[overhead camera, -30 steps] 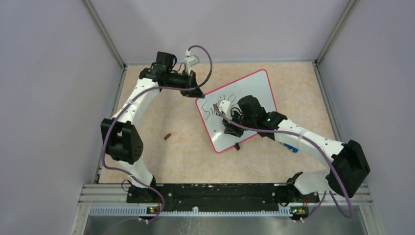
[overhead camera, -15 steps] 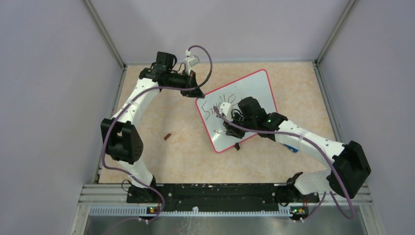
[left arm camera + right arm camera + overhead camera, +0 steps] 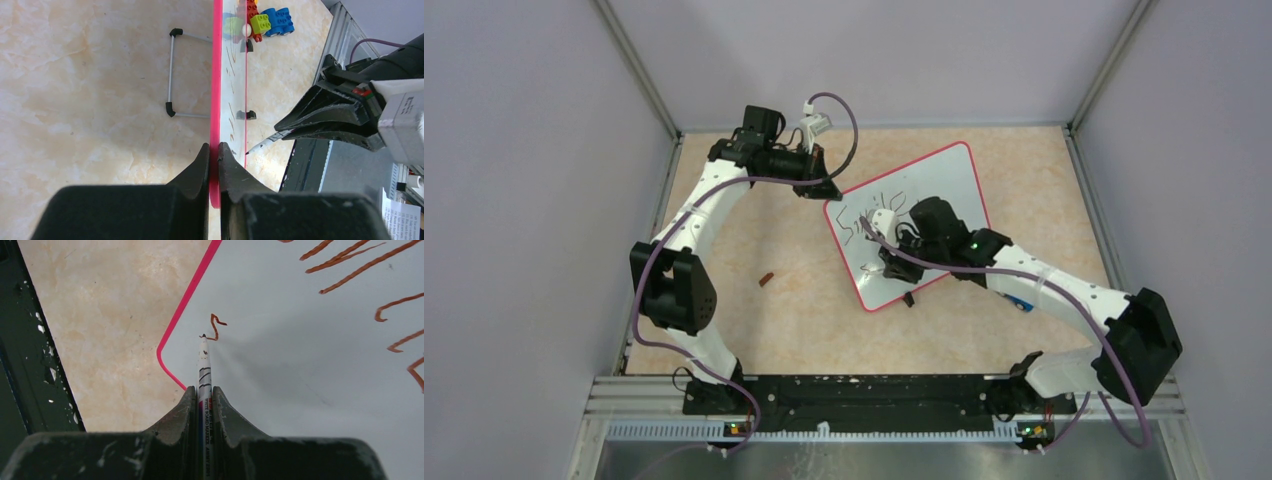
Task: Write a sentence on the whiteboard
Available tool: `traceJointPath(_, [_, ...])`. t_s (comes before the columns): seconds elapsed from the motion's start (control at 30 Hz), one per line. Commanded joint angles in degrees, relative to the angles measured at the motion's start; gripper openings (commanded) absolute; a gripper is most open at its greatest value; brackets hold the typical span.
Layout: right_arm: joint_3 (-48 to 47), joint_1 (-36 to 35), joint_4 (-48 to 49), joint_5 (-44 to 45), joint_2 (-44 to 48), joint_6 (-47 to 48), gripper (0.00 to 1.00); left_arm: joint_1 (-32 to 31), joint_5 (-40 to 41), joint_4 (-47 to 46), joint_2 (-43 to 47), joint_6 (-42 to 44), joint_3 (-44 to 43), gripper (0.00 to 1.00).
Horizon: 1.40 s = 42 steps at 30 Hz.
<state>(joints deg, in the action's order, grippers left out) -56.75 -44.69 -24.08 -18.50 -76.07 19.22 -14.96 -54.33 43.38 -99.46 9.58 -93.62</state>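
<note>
Left gripper (image 3: 214, 146) clamping whiteboard (image 3: 946, 178) rim, right gripper (image 3: 203, 389) pinching marker (image 3: 204, 360), sentence (image 3: 852, 224) partly hidden.

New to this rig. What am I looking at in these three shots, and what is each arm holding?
Two small robot arms are bolted at the near edge of a table. The overhead picture looks down from above and behind them. The other two come from a camera on each wrist, so each shows its own hand at the bottom.

On the table is a whiteboard with a pink rim, plus a small brown piece and some toy bricks.

The left hand is shut on the board's rim, probably to steady it. The right hand is shut on a marker. Its tip is on the board at the end of a short brownish stroke, and more writing shows beyond.
</note>
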Motion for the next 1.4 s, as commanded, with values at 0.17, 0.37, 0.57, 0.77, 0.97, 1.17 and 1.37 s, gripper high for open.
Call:
traceJointPath(0.17, [-3.3, 1.7, 1.1, 1.4, 2.0, -0.2, 0.00, -1.3, 0.5, 2.2, 0.5, 1.0, 1.4, 0.00])
traceJointPath(0.37, [-3.9, 1.8, 1.5, 2.8, 0.1, 0.2, 0.00, -1.3, 0.5, 2.2, 0.6, 1.0, 1.5, 0.00])
traceJointPath(0.57, [-4.7, 3.9, 1.9, 3.4, 0.4, -0.4, 0.00, -1.3, 0.7, 2.3, 0.8, 1.1, 1.5, 0.00])
traceJointPath(0.77, [-5.4, 4.8, 1.7, 2.4, 1.2, -1.0, 0.00, -1.3, 0.8, 2.2, 0.6, 1.1, 1.6, 0.00])
traceJointPath(0.97, [-3.6, 4.5, 1.1, 1.3, 0.1, -0.6, 0.00, -1.3, 0.7, 2.3, 0.5, 1.2, 1.6, 0.00])
traceJointPath(1.17, [-0.8, 3.5, 0.5, 1.2, 0.3, 0.0, 0.00, -1.3, 0.8, 2.3, 0.8, 1.2, 1.8, 0.00])
traceJointPath(1.37, [1.8, 2.0, 0.5, 1.5, 0.8, 0.0, 0.00, -1.3, 0.9, 2.3, 0.8, 1.4, 2.0, 0.00])
